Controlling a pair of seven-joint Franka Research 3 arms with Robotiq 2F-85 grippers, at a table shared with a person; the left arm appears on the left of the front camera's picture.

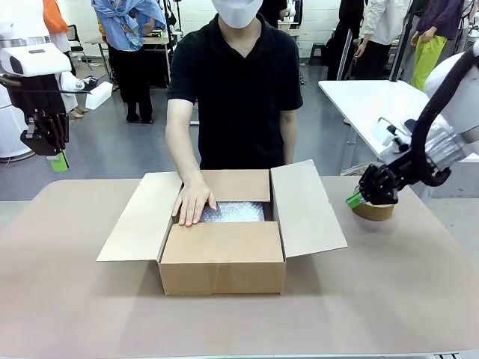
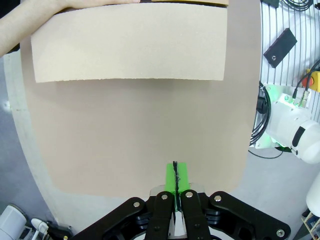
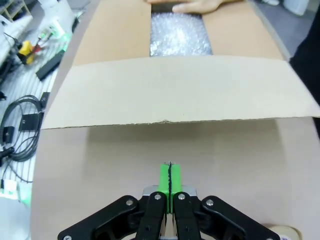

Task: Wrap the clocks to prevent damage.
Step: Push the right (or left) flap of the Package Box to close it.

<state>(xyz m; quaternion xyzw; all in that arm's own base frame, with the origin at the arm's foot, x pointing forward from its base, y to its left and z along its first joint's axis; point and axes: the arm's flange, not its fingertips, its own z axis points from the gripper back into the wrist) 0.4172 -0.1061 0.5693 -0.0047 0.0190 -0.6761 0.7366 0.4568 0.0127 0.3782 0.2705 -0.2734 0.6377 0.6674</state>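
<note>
tabletop (image 1: 67, 299): matt beige, rounded corners | white table (image 1: 359, 101): behind the tabletop, at far right | bystander (image 1: 131, 52): blue scarf, dark clothes, standing far left in the background | black cables (image 3: 20, 125): coiled on the ribbed metal surface beside the tabletop | flat black box (image 2: 280, 46): lying tilted, off the tabletop's edge

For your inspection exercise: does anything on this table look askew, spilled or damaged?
Nothing stands out: the box sits square with flaps open, bubble wrap lies inside under the person's hand, and the tape roll lies flat.
</note>
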